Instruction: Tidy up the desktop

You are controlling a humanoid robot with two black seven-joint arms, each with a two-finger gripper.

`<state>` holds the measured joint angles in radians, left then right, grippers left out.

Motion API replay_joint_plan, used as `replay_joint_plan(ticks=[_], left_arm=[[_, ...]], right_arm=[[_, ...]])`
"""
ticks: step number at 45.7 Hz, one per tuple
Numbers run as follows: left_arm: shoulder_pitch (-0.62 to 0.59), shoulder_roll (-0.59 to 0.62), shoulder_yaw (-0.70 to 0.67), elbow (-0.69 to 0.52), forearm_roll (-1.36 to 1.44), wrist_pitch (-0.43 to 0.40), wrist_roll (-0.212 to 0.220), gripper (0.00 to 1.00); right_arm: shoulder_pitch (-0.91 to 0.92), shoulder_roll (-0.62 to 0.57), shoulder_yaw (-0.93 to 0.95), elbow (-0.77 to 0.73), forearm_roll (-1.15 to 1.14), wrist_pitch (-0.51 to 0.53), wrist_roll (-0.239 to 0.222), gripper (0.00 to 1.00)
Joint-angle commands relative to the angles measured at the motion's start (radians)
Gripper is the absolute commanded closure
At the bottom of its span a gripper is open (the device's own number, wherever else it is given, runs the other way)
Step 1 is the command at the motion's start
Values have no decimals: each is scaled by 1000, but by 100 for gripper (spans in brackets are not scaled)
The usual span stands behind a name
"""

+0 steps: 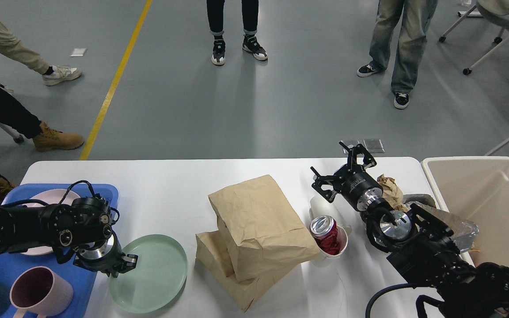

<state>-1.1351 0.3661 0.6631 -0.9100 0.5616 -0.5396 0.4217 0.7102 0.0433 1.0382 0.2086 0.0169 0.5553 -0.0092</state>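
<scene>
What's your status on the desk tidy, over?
Left gripper at rim of green plate, grip unclear. Right gripper open, empty. Desktop uncleared: paper bags, can in cup. Nothing in the way.

A blue tray (104, 191) sits at the table's left edge, holding a pink plate (53, 197) and a mauve mug (40, 293). Beside it lies a green plate (157, 274). Two brown paper bags (259, 229) lie stacked mid-table. A red can (325, 232) stands in a white cup (342, 249). A beige bin (493, 207) stands at the right edge.
</scene>
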Motion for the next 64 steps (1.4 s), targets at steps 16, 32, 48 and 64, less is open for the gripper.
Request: replay_joint_plan(ticks=[16, 32, 48, 64], left_arm=[[-103, 62, -68, -1, -37, -197, -1, 100], [-184, 114, -66, -10, -65, -286, -3, 100], [-196, 119, -66, -7, -68, -301, -3, 100], [-328, 146, -30, -15, -101, -382, -12, 12]], right_arm=[[0, 0, -1, 0, 0, 0, 0, 0], [0, 0, -1, 0, 0, 0, 0, 0], [0, 0, -1, 0, 0, 0, 0, 0], [0, 1, 0, 0, 0, 0, 0, 0]])
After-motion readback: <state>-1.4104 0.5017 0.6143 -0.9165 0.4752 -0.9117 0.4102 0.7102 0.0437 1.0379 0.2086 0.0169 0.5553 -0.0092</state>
